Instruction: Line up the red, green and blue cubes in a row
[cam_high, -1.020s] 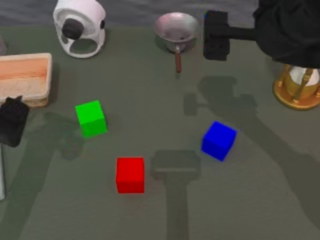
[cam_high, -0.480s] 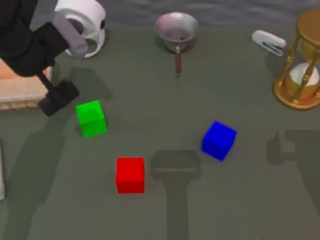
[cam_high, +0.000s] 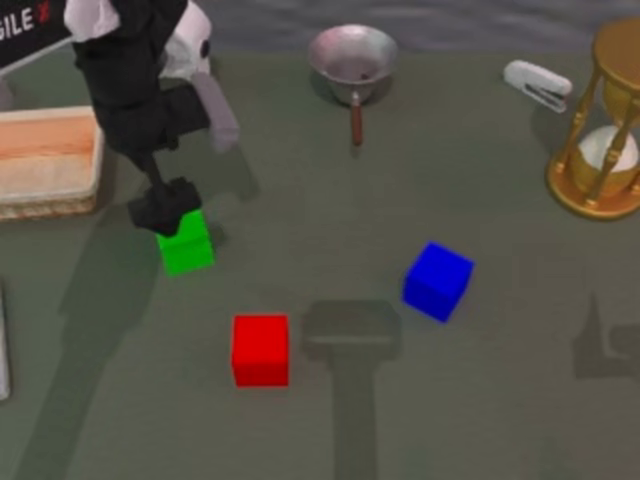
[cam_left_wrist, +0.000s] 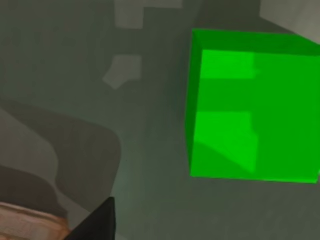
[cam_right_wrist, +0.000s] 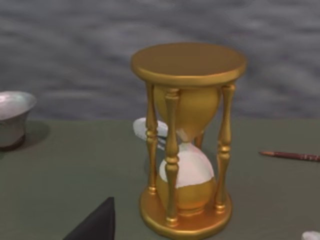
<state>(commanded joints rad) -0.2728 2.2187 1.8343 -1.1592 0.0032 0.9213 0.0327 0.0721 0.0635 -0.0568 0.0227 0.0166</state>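
The green cube (cam_high: 186, 244) lies at the table's left, and it is at the right of the left wrist view (cam_left_wrist: 252, 105). My left gripper (cam_high: 165, 207) hangs over the cube's far edge, open, with one dark fingertip (cam_left_wrist: 102, 222) showing beside the cube and nothing held. The red cube (cam_high: 261, 349) sits near the front, left of centre. To its right and a little farther back is the blue cube (cam_high: 438, 280), turned at an angle. My right arm is outside the top view; its wrist view shows one dark fingertip (cam_right_wrist: 100, 222) in front of a gold hourglass (cam_right_wrist: 187, 145).
A wooden tray (cam_high: 45, 160) stands at the left edge and a white round device (cam_high: 190, 45) behind my left arm. A metal bowl with a handle (cam_high: 352, 62) is at back centre, a white stapler (cam_high: 538, 85) and the hourglass (cam_high: 605, 130) at back right.
My left arm has swung in from the left edge and come down over the green cube. My right arm has left the top view at the right. The cubes have not moved.
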